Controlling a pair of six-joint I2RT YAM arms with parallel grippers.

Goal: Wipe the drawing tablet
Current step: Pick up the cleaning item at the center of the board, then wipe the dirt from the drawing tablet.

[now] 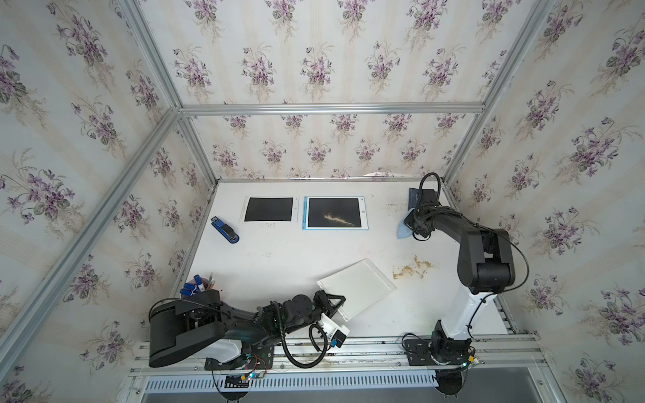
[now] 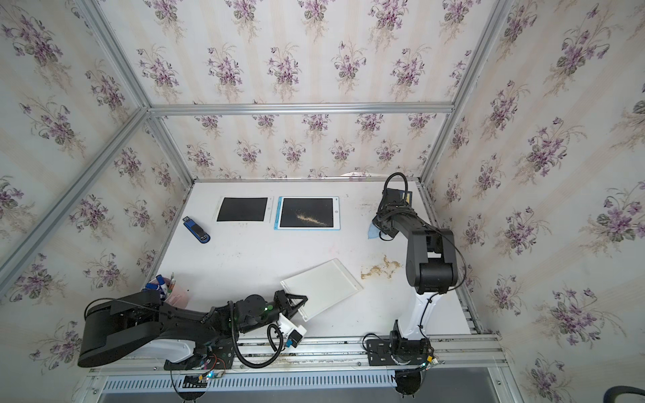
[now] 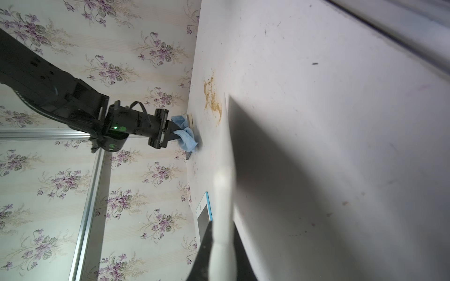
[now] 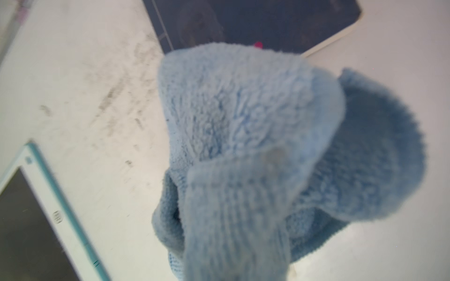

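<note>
Now the cloth is in the grip, well to the right of the dirty tablet.

Right gripper (image 3: 179, 133) is clenched on the bunched blue cloth (image 4: 243, 136), down at the table (image 1: 279, 258) beside a dark book (image 4: 255, 22) at the far right. The blue-framed tablet (image 1: 335, 213) lies flat at the far middle, well apart from the cloth, with a tan streak of crumbs (image 1: 336, 219) across its screen. Left gripper (image 1: 335, 301) is closed at the edge of a white board (image 1: 359, 286) on the near side, out of the way. To do this well, I would lift the cloth clear first, so it drags no table grime onto the screen. Then land a broad fold flat on the glass and press lightly, since the tablet may slide. Sweep along the streak toward one edge rather than scattering it.
</note>
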